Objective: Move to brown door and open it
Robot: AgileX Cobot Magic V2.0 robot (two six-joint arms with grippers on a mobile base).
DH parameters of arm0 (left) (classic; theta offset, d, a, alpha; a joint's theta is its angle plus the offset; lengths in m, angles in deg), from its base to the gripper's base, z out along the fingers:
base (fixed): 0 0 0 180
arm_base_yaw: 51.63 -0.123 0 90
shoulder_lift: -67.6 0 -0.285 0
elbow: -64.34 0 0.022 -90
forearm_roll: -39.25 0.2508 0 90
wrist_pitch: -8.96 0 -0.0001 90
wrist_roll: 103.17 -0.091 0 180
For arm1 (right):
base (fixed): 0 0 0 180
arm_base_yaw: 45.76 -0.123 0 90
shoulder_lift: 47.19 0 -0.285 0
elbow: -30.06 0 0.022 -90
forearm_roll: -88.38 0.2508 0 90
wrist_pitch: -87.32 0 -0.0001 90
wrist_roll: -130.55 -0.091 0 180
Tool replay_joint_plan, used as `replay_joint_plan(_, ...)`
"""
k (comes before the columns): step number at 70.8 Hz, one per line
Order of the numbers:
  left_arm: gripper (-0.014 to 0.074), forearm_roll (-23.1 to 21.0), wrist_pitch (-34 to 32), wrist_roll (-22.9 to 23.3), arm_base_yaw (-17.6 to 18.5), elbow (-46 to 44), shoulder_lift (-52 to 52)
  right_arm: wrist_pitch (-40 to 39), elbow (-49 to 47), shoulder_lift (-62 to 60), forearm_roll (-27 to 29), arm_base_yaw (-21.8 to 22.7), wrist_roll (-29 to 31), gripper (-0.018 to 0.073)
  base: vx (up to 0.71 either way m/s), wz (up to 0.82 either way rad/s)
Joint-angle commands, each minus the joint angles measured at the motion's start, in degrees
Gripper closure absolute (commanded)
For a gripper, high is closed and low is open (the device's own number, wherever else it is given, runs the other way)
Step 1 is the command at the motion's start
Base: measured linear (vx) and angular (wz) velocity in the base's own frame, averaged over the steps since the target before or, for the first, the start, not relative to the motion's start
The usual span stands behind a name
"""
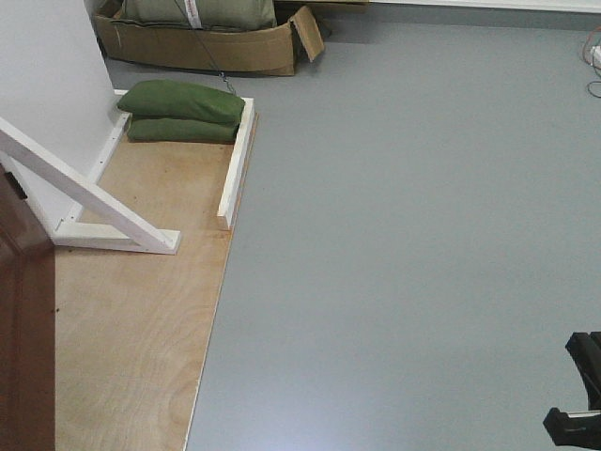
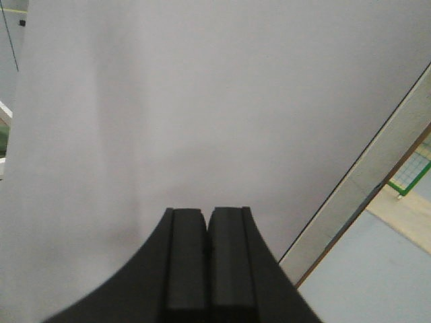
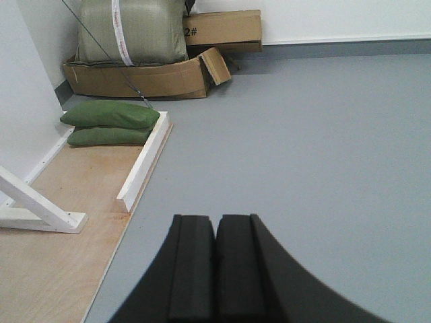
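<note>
The black padded fingers of the left gripper [image 2: 207, 222] sit pressed together with nothing between them, pointed at a blank white wall panel [image 2: 202, 101] that fills most of the left wrist view. The right gripper [image 3: 215, 225] is likewise closed and empty, aimed out over the smooth grey floor [image 3: 316, 134]. The dark brown wooden door [image 1: 23, 319] shows only as a sliver at the lower left edge of the front view, standing on a raised plywood platform [image 1: 131, 319]; its handle is out of sight. A white wooden diagonal brace [image 1: 84, 193] rests on the platform just beyond the door, with two green sandbags [image 1: 183, 111] stacked farther back, in front of a cardboard box [image 1: 207, 47]. The approach looks done. The main risk is reaching for the door blind: the left arm, already near the panel, could scrape it. Neither closed gripper can take a handle until opened.
</note>
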Motion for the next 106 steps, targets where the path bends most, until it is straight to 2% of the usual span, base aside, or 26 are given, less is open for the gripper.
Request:
replay_joint_plan(1,0.0580,3.8,7.7,1.1,0.1,-1.5,-0.1,-4.6,0.1,-0.9,-0.3,0.1,0.6,0.0559,0.00,0.00)
replay_joint_plan(11,0.0580,3.5,9.2,1.1,-0.2,-1.5,0.0,-4.7,0.1,-0.9,-0.3,0.1,0.6,0.0559,0.00,0.00)
replay_joint_plan(24,0.0580,3.3,5.7,0.9,-4.4,-1.5,-0.1,-4.6,0.1,-0.9,-0.3,0.1,0.6,0.0559,0.00,0.00)
replay_joint_plan(30,0.0580,3.3,4.3,0.8,-4.4,-1.5,0.6,-4.6,0.1,-0.9,-0.3,0.1,0.6,0.0559,0.00,0.00)
replay_joint_plan(37,0.0580,2.6,6.0,0.8,-4.4,-1.5,1.4,-4.6,0.1,-0.9,-0.3,0.1,0.6,0.0559,0.00,0.00)
replay_joint_plan(58,0.0580,-3.7,16.2,0.8,-4.4,-1.5,3.4,-4.6,0.1,-0.9,-0.3,0.1,0.6,0.0559,0.00,0.00)
replay_joint_plan(75,0.0580,-3.7,29.1,0.8,-4.4,-1.4,-0.1,-4.6,0.1,-0.9,-0.3,0.1,0.6,0.0559,0.00,0.00)
replay_joint_plan(106,0.0580,-3.7,47.2,0.8,-4.4,-1.4,-7.1,-4.6,0.1,-0.9,-0.3,0.1,0.6,0.0559,0.00,0.00)
